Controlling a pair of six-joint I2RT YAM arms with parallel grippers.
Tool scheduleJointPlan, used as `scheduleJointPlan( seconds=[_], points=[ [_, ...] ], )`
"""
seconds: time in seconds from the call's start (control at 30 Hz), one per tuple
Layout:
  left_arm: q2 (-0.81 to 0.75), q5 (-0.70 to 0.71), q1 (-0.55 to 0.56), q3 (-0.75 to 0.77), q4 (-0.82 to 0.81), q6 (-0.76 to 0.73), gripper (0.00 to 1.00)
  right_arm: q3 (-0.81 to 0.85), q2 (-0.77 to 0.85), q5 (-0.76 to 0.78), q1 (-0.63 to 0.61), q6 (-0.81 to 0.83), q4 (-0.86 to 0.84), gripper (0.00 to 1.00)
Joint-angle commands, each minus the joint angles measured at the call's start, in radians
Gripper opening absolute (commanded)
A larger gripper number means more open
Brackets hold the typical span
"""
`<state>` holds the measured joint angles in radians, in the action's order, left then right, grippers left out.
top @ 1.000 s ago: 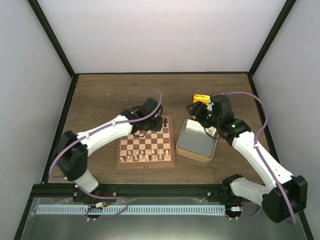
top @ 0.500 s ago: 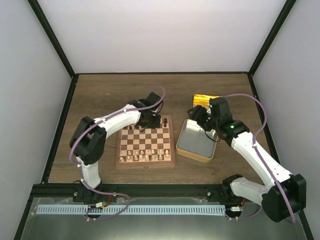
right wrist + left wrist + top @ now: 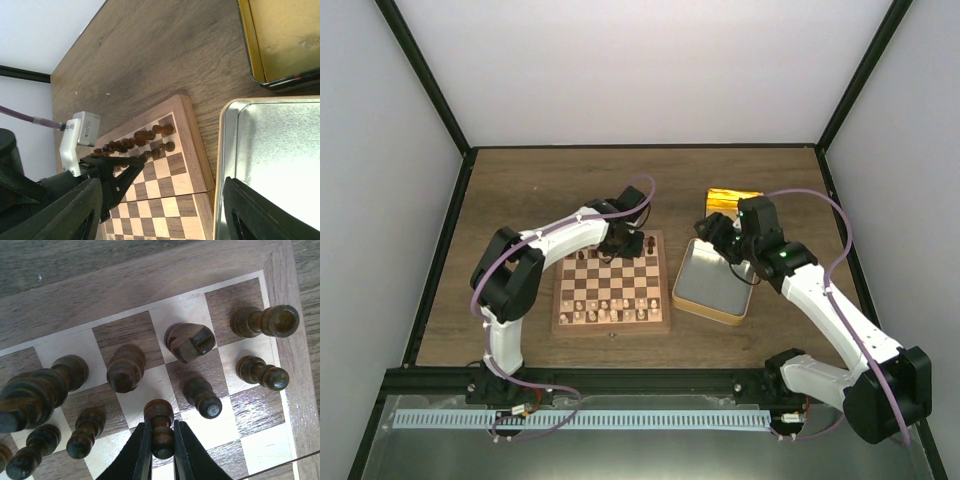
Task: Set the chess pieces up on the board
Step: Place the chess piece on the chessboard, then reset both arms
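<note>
Clamping a pawn (image 3: 160, 415), the left tool (image 3: 161, 427) hangs near the board (image 3: 125, 295) edge.

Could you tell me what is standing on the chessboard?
Dark chess pieces crowd the far rows of the board, pale chessmen the near rows; the left gripper pinches one dark pawn. Its arm hides some squares.

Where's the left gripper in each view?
Top external: left gripper centre, over the board's far edge.
Left wrist: gripper bottom centre, shut on a dark pawn.
Right wrist: gripper lower left, tips at the dark pieces.
Shared landmark: dark pieces along the board's far edge.
</note>
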<state>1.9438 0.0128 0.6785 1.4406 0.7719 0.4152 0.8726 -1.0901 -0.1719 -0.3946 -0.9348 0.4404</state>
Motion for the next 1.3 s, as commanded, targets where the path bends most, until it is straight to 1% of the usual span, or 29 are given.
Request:
scheduleJointPlan(
  seconds=[0.0,0.43,0.6,0.87,1.0,1.1,1.2,1.27],
  points=[
    [0.009,0.026,-0.002,0.028,0.032,0.008,0.07,-0.013,0.006,0.002,0.008,0.011,-0.002,0.68],
    [0.042,0.029,-0.003,0.048,0.029,0.016,0.14,-0.028,0.017,-0.006,0.008,0.007,-0.008,0.68],
    [0.039,0.038,-0.003,0.046,0.038,0.017,0.21,-0.029,0.016,-0.008,0.008,0.006,-0.009,0.68],
    [-0.001,0.028,-0.003,0.062,0.044,0.019,0.26,-0.030,0.019,-0.015,0.008,0.004,-0.012,0.68],
    [-0.049,0.014,-0.002,0.062,0.055,0.019,0.29,-0.029,0.028,-0.012,0.008,0.003,-0.008,0.68],
    [-0.125,0.025,-0.003,0.034,0.060,0.030,0.31,-0.029,0.037,-0.001,0.007,0.010,0.000,0.68],
    [-0.224,0.090,-0.003,-0.008,0.063,0.059,0.34,-0.033,0.046,0.021,0.008,0.034,0.012,0.68],
    [-0.306,0.142,-0.003,-0.043,0.054,0.072,0.39,-0.042,0.053,0.040,0.008,0.066,0.020,0.69]
  ],
)
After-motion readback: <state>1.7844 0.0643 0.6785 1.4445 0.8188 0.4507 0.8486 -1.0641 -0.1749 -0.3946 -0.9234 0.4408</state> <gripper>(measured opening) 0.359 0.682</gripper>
